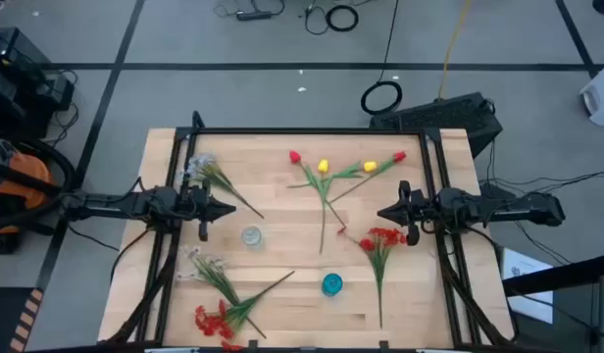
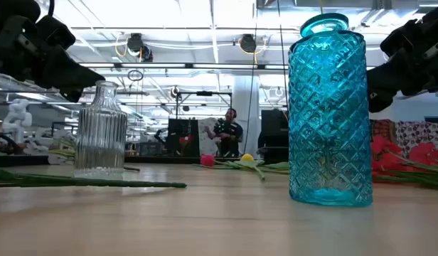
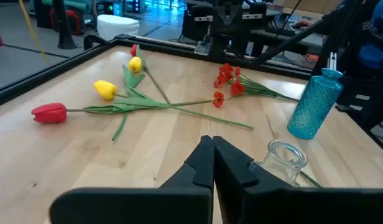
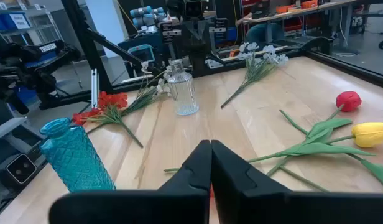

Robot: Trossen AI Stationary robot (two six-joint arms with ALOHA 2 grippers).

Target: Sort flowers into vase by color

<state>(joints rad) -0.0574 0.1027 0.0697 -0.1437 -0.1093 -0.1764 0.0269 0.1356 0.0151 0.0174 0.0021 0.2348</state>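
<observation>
Red and yellow tulips [image 1: 346, 173] lie crossed on the far middle of the table. A red blossom spray [image 1: 381, 241] lies right of centre, another red spray [image 1: 216, 321] at the near left beside a white spray [image 1: 210, 267]. A second white spray [image 1: 206, 171] lies at the far left. A clear glass vase [image 1: 251, 236] and a blue glass vase [image 1: 331, 284] stand upright. My left gripper [image 1: 230, 209] hovers shut left of the clear vase. My right gripper [image 1: 381, 213] hovers shut above the red spray, right of the tulips.
A dark raised frame [image 1: 312, 131] runs along the table's far edge and sides. Bare wood lies between the two vases and at the table's centre. Beyond the table, in the low view, a person [image 2: 232, 135] stands far off in the room.
</observation>
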